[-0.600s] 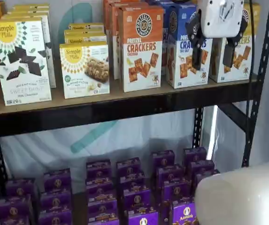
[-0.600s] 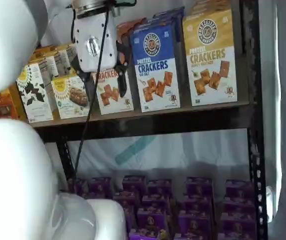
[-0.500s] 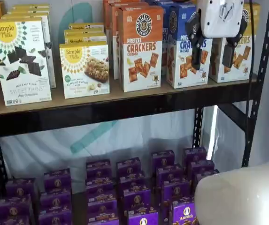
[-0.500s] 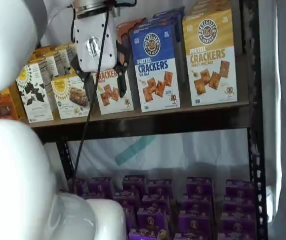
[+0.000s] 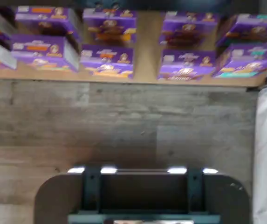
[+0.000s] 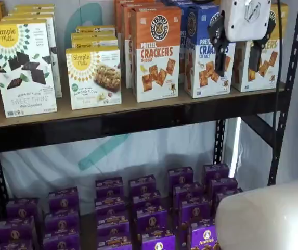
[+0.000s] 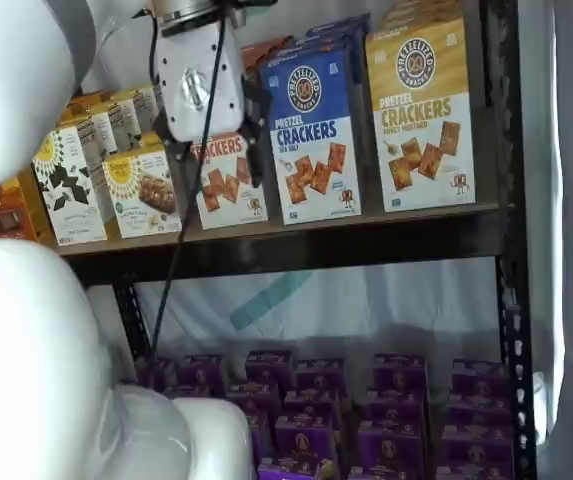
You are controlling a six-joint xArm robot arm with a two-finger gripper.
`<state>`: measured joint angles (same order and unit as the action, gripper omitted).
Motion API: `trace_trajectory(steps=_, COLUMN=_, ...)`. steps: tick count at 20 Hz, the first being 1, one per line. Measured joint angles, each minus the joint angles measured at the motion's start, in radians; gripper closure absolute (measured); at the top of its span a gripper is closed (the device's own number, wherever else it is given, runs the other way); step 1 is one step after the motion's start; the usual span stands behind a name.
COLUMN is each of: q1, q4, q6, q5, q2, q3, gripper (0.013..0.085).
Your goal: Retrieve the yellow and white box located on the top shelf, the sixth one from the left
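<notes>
The yellow and white box (image 7: 422,112) stands upright on the top shelf (image 7: 296,240), long axis vertical, printed face turned out to the front, at the right end of the row beside the blue-topped cracker box (image 7: 312,135). In a shelf view the gripper (image 6: 239,54) hangs in front of those two cartons, its two black fingers (image 6: 221,52) spread wide with a clear gap, holding nothing. It touches no box as far as either shelf view shows. Below, the lower level (image 5: 145,51) carries rows of small purple boxes (image 6: 149,216).
</notes>
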<state>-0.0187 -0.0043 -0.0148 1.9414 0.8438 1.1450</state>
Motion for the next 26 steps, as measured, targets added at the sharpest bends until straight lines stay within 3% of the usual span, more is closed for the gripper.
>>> trace_trajectory(steps=9, q1=-0.152, q4=-0.105, q6=-0.167, q5=-0.173, q2=-0.056, q3=0.004, gripper=0.0130)
trace_trajectory(steps=18, q1=-0.375, q4=-0.051, q6=-0.358, q5=-0.351, q2=-0.176, q3=0.055, gripper=0.0130)
trace_trajectory(steps=24, q1=-0.470, q4=-0.017, q6=-0.445, q5=-0.394, q2=-0.267, q3=0.130, gripper=0.0130)
trace_trajectory(steps=26, q1=-0.485, q4=-0.012, q6=-0.459, q5=-0.397, q2=-0.284, q3=0.146, gripper=0.0130)
